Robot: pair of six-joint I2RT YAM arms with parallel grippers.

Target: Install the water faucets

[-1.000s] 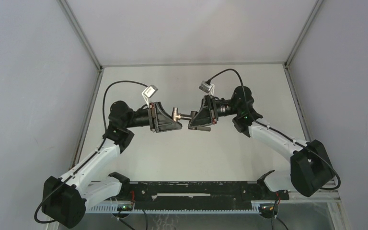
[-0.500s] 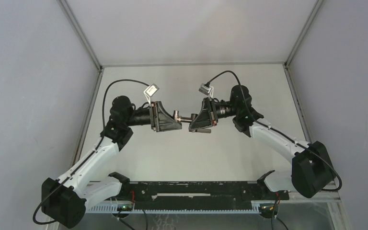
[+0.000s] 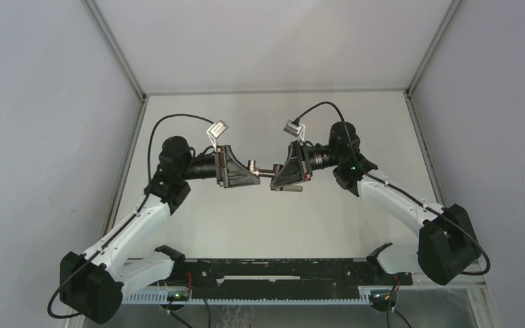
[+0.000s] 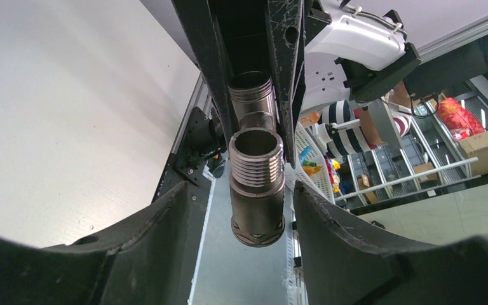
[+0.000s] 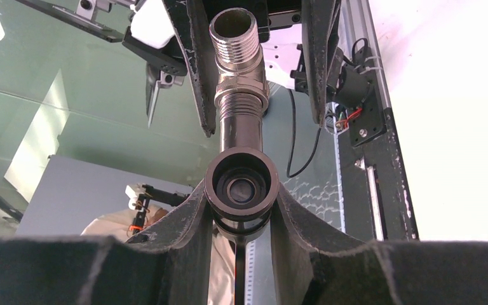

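Both grippers meet in mid-air above the table. My right gripper [image 3: 274,175] [image 5: 240,190] is shut on the dark tap piece [image 5: 240,184], a dark ring and barrel squeezed between both fingers. The silvery threaded fitting [image 5: 236,60] [image 3: 253,165] sticks out from the tap's far end in line with it, and the two look joined. My left gripper [image 3: 253,172] [image 4: 241,190] is open around the fitting [image 4: 256,184], with a gap showing on each side of it. The tap's thin lever hangs down below the right fingers.
The white tabletop [image 3: 273,225] lies well below both grippers. A black rail [image 3: 273,270] runs along the near edge between the arm bases. Grey walls and metal frame posts [image 3: 119,55] close in the sides and back.
The left gripper has let go of the fitting and its jaws now stand apart. The right gripper has shifted slightly down, and the tap and fitting now lie level between the grippers.
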